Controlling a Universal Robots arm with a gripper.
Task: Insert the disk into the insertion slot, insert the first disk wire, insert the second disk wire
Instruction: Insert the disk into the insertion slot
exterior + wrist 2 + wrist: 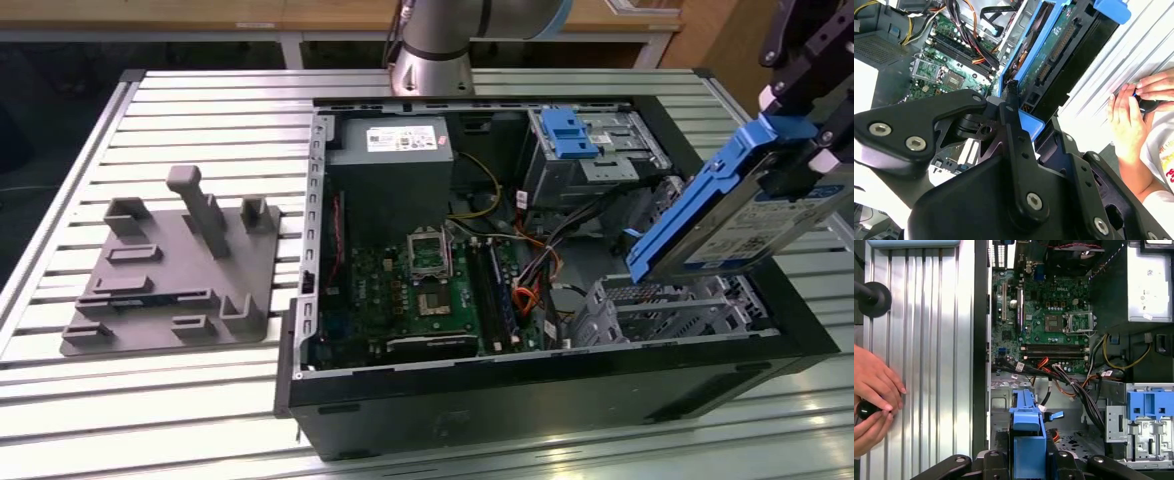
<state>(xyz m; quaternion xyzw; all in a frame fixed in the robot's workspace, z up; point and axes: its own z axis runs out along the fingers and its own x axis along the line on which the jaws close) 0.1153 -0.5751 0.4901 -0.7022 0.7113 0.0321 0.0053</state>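
Exterior view: tool [798, 150] is clamped on the disk [727, 215]. The disk hangs tilted, its low end just above the insertion slot [674, 310], not in it. My worry: at that tilt the blue carrier corner catches the slot's rim and jams, or the disk twists in the grip. Loose cables [534, 270] run just beside the slot and could get pinched. The taller cage [587, 140] with a blue latch sits behind. The motherboard [427, 290] fills the middle of the case [534, 390]. A grey fixture plate [167, 270] lies on the desk [200, 100] at the exterior view's left, well apart.

Second wrist view: tool [1021, 120] grips the blue frame and the disk [1054, 45] angles over the case wall. A person's hand [1134, 110] rests on the desk near the case, so I judge any outward swing risky.

First wrist view: disk [1026, 425] shows edge-on ahead of the tool [1026, 465], and the cables [1069, 385] cross close in front. Two hands [874, 390] hold a small black object beside the case.
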